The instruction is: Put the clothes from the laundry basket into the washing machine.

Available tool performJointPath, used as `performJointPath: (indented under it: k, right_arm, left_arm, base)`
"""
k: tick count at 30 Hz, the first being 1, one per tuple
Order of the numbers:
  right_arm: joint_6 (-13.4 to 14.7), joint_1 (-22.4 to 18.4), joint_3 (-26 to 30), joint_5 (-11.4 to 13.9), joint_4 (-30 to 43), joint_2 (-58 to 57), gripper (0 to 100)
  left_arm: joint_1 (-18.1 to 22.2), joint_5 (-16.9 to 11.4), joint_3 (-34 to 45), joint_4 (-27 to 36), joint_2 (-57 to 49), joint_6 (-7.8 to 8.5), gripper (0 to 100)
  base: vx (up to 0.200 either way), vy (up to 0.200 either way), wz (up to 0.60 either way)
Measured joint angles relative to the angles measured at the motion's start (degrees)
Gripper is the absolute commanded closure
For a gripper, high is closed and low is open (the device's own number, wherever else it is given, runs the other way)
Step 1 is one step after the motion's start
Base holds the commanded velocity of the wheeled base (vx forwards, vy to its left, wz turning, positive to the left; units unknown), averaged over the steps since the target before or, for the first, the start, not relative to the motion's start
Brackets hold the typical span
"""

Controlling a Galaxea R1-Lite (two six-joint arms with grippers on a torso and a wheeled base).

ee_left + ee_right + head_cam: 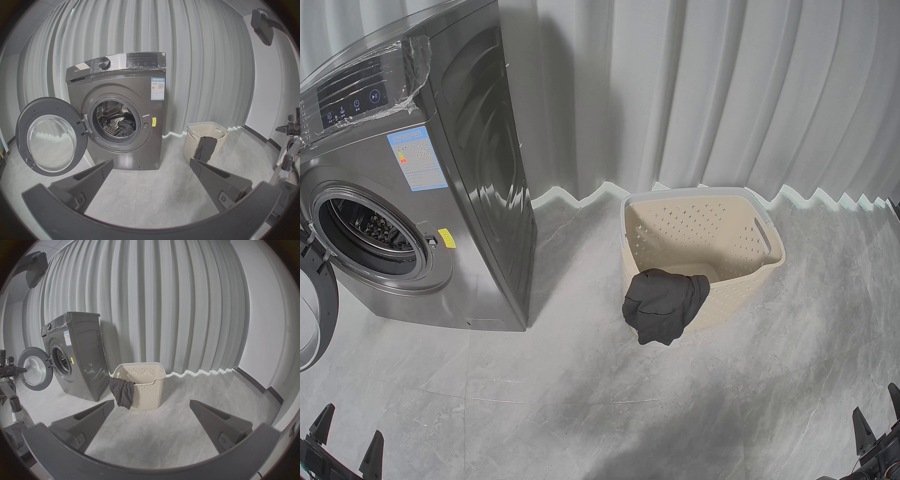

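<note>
A cream laundry basket [765,247] [193,140] [150,390] stands on the floor before the curtain. A dark grey garment [662,305] [205,148] [122,392] hangs over its near rim. To the left is the grey washing machine [481,162] [125,84] [84,358] with its round door [50,136] [35,368] swung wide. Dark clothes [122,126] lie in the drum. My left gripper [347,440] [150,168] is open and empty at the bottom left, far from the machine. My right gripper [878,415] [150,408] is open and empty at the bottom right.
A pleated white curtain [706,94] runs along the back. The grey marble floor [600,400] lies between the grippers, the basket and the machine. A dark baseboard [259,385] lines the right-hand wall.
</note>
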Motion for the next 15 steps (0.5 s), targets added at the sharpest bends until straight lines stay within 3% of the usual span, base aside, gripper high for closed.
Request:
performJointPath:
  k: [7,15]
  right_arm:
    - [0.0,0.0,0.0,0.0,0.0,0.0,0]
    - [0.2,0.0,0.0,0.0,0.0,0.0,0]
  left_arm:
    - [0.0,0.0,0.0,0.0,0.0,0.00,0]
    - [0.0,0.0,0.0,0.0,0.0,0.17,0]
  base:
    - [0.000,-0.200,0.00]
    - [0.000,0.000,0.00]
